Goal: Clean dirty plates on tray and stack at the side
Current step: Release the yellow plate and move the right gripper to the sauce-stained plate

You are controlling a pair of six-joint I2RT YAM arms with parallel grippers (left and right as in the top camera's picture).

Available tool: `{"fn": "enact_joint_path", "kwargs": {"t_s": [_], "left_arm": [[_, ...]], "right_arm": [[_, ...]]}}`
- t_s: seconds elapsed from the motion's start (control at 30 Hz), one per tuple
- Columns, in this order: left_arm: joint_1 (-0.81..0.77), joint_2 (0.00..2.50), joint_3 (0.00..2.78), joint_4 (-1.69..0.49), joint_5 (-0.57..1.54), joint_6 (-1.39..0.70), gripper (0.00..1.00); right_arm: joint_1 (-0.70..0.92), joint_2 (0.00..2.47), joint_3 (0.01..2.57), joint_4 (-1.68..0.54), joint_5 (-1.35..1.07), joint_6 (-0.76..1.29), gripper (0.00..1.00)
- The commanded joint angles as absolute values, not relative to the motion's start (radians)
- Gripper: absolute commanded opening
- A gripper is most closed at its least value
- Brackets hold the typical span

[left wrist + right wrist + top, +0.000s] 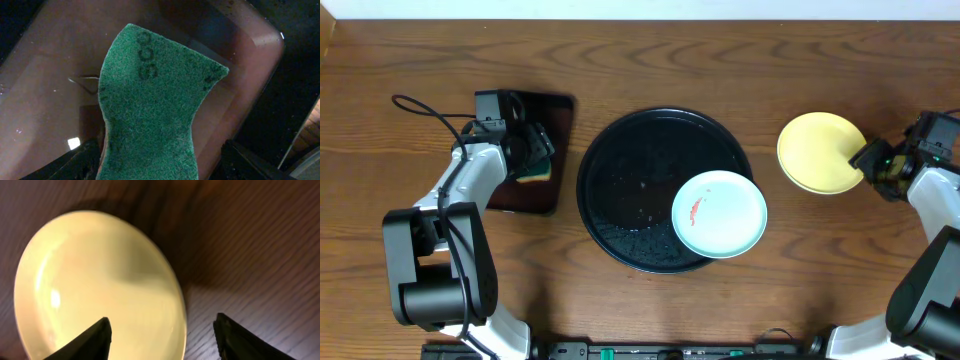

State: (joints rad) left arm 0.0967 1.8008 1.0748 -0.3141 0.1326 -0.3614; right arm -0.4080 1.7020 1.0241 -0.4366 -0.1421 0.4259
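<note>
On the brown wooden table, the yellow plate lies right of the round black tray, its edge between the spread fingers of the released right end effector, while a smeared pale plate rests on the tray's rim and the left end effector stands released astride a green sponge.

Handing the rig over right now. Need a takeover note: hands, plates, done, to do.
Left hand: open, straddling the teal sponge on the small rectangular tray, not gripping it.
Right hand: open at the yellow plate rim; the plate lies on the table, right of the black tray.
Pale plate, red smear, on the black tray, overhanging its rim.
Done: yellow plate set aside, looks clean.
To do: grip sponge, wipe pale plate, stack it on the yellow. Only two plates in view.
</note>
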Motion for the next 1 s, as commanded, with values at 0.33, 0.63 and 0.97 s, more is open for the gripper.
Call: {"fn": "enact_joint_path", "kwargs": {"t_s": [0.33,0.63,0.97], "left_arm": [[0.102,1.799,1.078,-0.316,0.138,-0.352,0.79],[0.102,1.799,1.078,-0.316,0.138,-0.352,0.79],[0.102,1.799,1.078,-0.316,0.138,-0.352,0.79]], "right_arm": [[-0.285,1.227,1.077,-0.851,-0.271,0.411,0.94],[-0.141,1.1,1.076,-1.158,-0.076,0.628,0.99],[-0.067,1.019,1.006,-1.142,-0.08,0.665,0.99]]}}
